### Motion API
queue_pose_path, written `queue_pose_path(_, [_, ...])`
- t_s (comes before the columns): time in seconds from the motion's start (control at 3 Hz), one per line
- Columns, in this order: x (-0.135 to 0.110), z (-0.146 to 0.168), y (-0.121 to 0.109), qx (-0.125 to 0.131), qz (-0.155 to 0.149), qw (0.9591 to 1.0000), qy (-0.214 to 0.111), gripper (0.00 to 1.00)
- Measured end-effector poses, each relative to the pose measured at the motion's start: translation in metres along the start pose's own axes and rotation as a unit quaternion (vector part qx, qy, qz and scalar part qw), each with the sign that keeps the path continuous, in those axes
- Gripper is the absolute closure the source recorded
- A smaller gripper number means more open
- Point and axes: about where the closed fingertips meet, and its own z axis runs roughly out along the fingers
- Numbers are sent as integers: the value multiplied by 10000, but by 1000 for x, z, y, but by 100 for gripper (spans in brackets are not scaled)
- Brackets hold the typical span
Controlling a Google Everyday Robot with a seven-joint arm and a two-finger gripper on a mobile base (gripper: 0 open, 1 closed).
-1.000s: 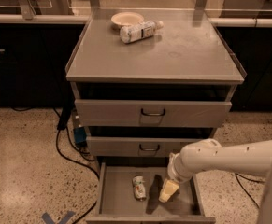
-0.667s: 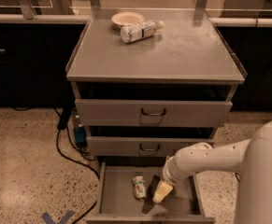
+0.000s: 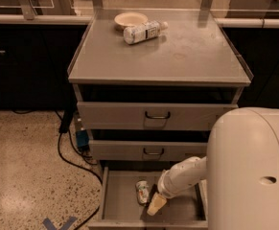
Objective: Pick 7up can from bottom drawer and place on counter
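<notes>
The small, pale white-green 7up can (image 3: pixel 142 192) looks to be lying on the flat floor of the pulled-out grey metal bottom drawer (image 3: pixel 122 209), long axis running front-to-back. The robot's cream gripper (image 3: pixel 154 205) is just beside it, right of it in the camera view and slightly nearer the drawer front. Can't tell how open it is, but it's not holding anything.

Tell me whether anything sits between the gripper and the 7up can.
Nothing visible does. The gripper hangs inside the bottom drawer, close beside the 7up can, with no other object between them.
</notes>
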Motion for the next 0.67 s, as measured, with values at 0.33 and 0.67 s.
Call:
queue_pose_path(0.33, [2,9,-1,2,63,10000,67,0])
queue_pose_path(0.67, [0,23,-3,16,168,9998,104,0])
